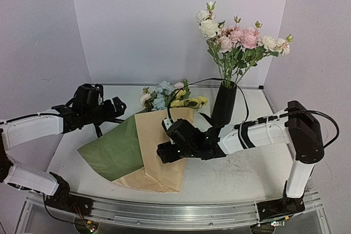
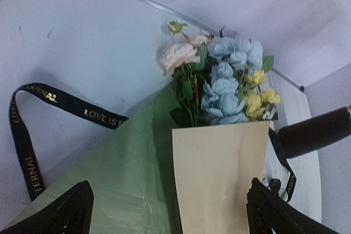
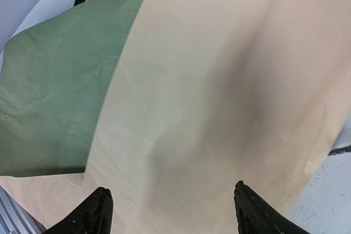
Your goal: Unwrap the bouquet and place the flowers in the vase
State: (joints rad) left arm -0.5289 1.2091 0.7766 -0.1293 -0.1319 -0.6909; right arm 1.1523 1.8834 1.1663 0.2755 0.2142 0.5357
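Note:
The bouquet lies on the table with its wrap still folded over the stems: a tan sheet (image 1: 159, 157) and its green flap (image 1: 112, 152). The flowers (image 1: 170, 96), blue, yellow and cream, stick out at the wrap's far end (image 2: 227, 89). The black lettered ribbon (image 2: 27, 135) lies loose left of the wrap. The black vase (image 1: 224, 104) stands right of the blooms and also shows in the left wrist view (image 2: 315, 132). My left gripper (image 1: 118, 106) hovers open over the green flap (image 2: 170, 215). My right gripper (image 1: 161, 153) is open just above the tan sheet (image 3: 173, 212), holding nothing.
A tall bunch of cream-white and pink roses (image 1: 236, 39) fills the vase. White walls close in the back and both sides. A metal rail (image 1: 175, 212) runs along the near edge. A black cable (image 1: 189, 89) arcs over the blooms toward the right arm.

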